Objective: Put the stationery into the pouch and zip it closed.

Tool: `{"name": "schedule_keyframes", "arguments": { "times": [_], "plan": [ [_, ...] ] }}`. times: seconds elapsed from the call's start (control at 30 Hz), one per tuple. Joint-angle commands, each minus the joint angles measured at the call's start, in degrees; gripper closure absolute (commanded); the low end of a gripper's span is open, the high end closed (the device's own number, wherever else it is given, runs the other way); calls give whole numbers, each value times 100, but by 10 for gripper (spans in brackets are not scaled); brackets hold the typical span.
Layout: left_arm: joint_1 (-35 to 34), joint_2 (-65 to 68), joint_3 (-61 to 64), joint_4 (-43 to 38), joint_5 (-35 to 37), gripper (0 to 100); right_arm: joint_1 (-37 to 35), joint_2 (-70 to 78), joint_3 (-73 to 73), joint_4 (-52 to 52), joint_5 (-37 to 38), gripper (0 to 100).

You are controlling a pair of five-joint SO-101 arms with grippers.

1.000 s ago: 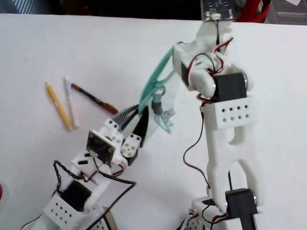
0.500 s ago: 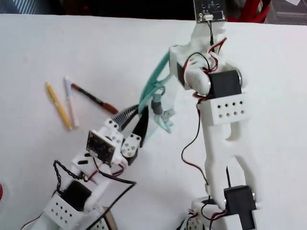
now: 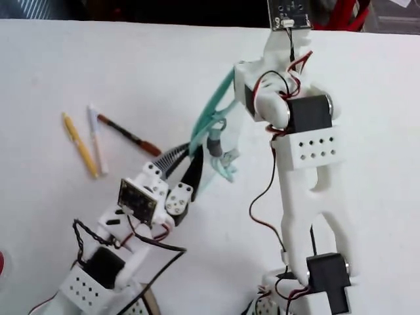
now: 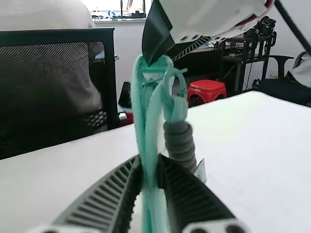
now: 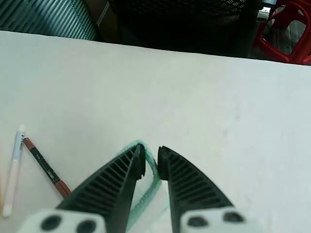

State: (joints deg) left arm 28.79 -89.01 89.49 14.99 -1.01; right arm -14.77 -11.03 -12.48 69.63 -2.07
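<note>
A clear pouch with a teal zip edge is held up off the white table between both arms. My left gripper is shut on its near end, seen from above at the gripper. My right gripper is pinched on the teal edge at the far end; its black fingertip touches the pouch top. A grey ribbed item hangs from a teal loop on the pouch. A yellow pen, a white pen and a brown pencil lie on the table left of the pouch.
The right arm's white body spans the table's right half, with loose wires beside it. A black mesh chair and a red stool stand beyond the far edge. Something red shows at the left border.
The right arm shifted slightly left and away, carrying the pouch's far end with it. The left arm and the pens stayed put.
</note>
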Motion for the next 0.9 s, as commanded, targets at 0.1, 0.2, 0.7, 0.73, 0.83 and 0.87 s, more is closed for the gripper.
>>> {"name": "schedule_keyframes", "arguments": {
  "times": [0.1, 0.2, 0.7, 0.73, 0.83, 0.87],
  "plan": [
    [-708, 31, -624, 800, 527, 805, 110, 4, -35, -75, -9, 980],
    [-1121, 31, -1538, 1934, 686, 804, 110, 4, -26, -57, -9, 980],
    [-3565, 75, -3903, 4686, 229, 809, 101, -48, -26, 224, -9, 980],
    [-3556, 75, -4018, 4703, 167, 809, 101, -48, -26, 251, -9, 980],
    [-3512, 391, -4229, 4782, 176, 810, 101, -48, -26, 382, -9, 980],
    [-3424, 673, -4360, 4897, 176, 819, 92, -48, -26, 382, -9, 980]
  ]
}}
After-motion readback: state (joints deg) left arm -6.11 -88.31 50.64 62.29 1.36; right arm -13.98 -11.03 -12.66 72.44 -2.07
